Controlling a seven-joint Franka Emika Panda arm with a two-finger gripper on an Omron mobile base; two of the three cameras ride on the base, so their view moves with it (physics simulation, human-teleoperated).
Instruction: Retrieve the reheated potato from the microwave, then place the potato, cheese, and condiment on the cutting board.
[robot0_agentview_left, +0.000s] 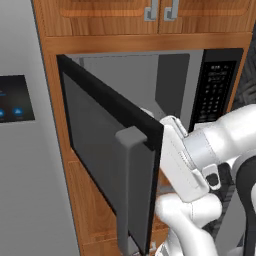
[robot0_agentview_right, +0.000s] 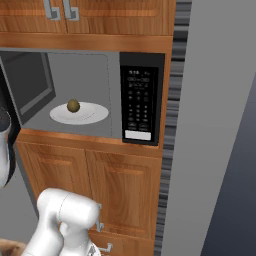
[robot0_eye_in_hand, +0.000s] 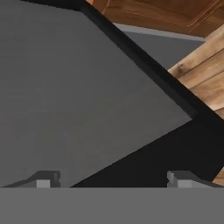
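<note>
The microwave (robot0_agentview_right: 140, 100) stands with its grey-glass door (robot0_agentview_left: 110, 150) swung partly open to the left. Inside, the small olive-green potato (robot0_agentview_right: 73, 105) rests on a white plate (robot0_agentview_right: 87, 117). My gripper (robot0_eye_in_hand: 113, 180) is open, its fingertips (robot0_eye_in_hand: 43, 179) wide apart with nothing between them. It points at the door's inner glass and black frame from close by. In the left base view my hand (robot0_agentview_left: 175, 150) sits just behind the door's free edge, in front of the cavity. The cheese, the condiment and the cutting board are out of view.
A grey fridge (robot0_agentview_left: 20, 165) with a dark screen flanks the microwave on the left. Wooden cabinets (robot0_agentview_right: 115, 190) lie below and above it. The door's vertical grey handle (robot0_agentview_left: 131, 190) juts toward the base. A tall grey panel (robot0_agentview_right: 215, 125) stands right of the keypad (robot0_agentview_right: 139, 102).
</note>
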